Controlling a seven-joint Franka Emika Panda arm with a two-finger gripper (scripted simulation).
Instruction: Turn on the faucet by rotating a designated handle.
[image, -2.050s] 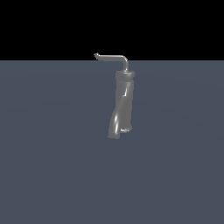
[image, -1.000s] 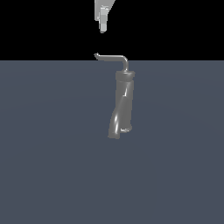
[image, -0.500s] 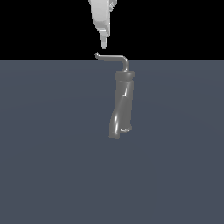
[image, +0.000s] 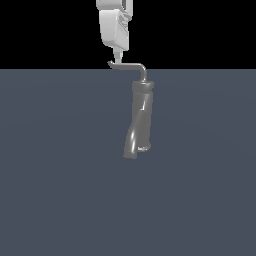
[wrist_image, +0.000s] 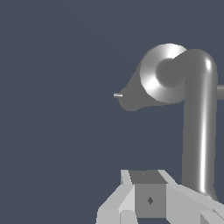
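I see my white gripper hanging at the upturned tip of the thin grey L-shaped metal handle; its fingers look pressed together, gripping nothing. Rightward, the tall twisted grey metallic faucet column stands on the dark floor.

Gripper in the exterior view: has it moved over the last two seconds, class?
Yes. Absent from view two seconds ago, the gripper has come down from above, its tip now at the handle's free end, while the faucet stayed put.
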